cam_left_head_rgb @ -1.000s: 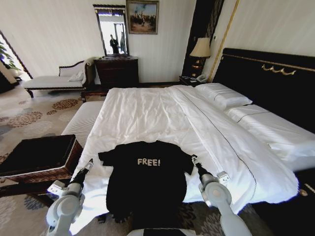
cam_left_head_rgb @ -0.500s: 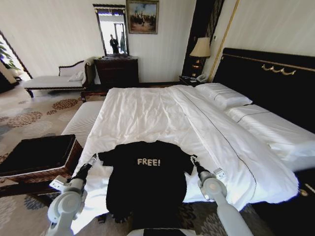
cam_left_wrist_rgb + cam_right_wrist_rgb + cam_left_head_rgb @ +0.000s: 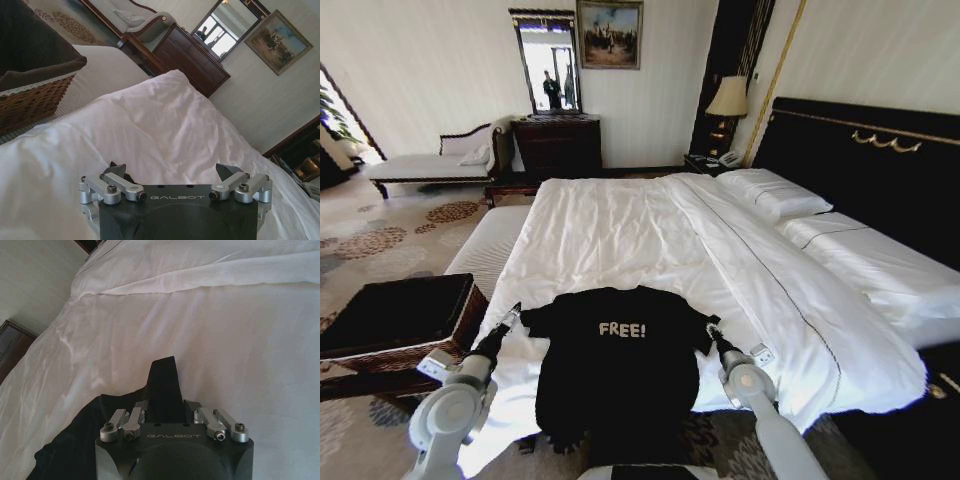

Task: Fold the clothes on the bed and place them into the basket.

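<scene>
The black top (image 3: 620,365) with white "FREE!" lettering lies flat at the foot of the bed (image 3: 640,225), its lower part hanging over the edge. My left gripper (image 3: 511,313) is open over the white sheet, just outside the top's left sleeve; in the left wrist view its fingers (image 3: 114,170) stand wide apart above bare sheet. My right gripper (image 3: 712,328) is closing at the edge of the right sleeve. In the right wrist view its fingers stand apart with the black cloth (image 3: 75,442) between them. The brown wicker basket (image 3: 450,340) stands on a dark wooden bench to the left.
A white striped bench (image 3: 488,247) runs along the bed's left side behind the basket. Pillows (image 3: 775,195) and the black headboard (image 3: 860,160) are at the right. A dresser (image 3: 557,145), a chaise (image 3: 425,165) and patterned carpet (image 3: 380,235) lie beyond.
Both arms have reached a little farther forward: the left gripper has closed in on the left sleeve and the right gripper has shifted inward to the right sleeve. The top has not moved.
</scene>
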Controlling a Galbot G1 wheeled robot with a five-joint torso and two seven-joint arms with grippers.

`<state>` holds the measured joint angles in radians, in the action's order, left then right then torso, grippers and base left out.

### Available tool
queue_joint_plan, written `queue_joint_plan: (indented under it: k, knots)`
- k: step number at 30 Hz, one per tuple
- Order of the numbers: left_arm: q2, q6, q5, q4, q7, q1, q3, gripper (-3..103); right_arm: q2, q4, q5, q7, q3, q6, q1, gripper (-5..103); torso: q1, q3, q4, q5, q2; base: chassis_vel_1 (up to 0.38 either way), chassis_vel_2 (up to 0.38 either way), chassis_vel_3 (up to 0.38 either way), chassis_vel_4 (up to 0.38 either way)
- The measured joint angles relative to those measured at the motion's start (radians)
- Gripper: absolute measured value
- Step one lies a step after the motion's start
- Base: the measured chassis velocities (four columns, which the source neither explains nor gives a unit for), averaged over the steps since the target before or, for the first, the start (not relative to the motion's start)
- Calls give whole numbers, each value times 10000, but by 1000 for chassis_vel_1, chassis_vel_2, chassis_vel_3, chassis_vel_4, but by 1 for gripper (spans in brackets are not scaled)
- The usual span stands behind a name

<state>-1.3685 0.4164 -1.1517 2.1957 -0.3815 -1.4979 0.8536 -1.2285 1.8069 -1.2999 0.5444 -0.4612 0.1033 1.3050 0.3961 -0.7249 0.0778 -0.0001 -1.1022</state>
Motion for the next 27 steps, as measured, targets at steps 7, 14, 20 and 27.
queue_joint_plan:
  k: [7,14,20,27]
  knots:
    - [-2,-32,24,-111,-6,13,-5,100,-23,-69,124,-37,38,-4,-9,19,0,0,0,0,0,0,0,0,0]
    - [19,-70,57,-279,-13,31,-8,100,-151,131,155,-23,51,-29,126,0,0,0,1,0,0,0,0,0,0]
    - [20,-91,69,-343,-23,47,-11,100,-177,425,166,5,47,-50,273,0,0,1,1,0,0,0,0,0,0]
    - [20,-110,79,-419,-31,62,0,100,-161,693,165,-20,94,-186,228,0,0,1,1,0,0,0,0,0,0]
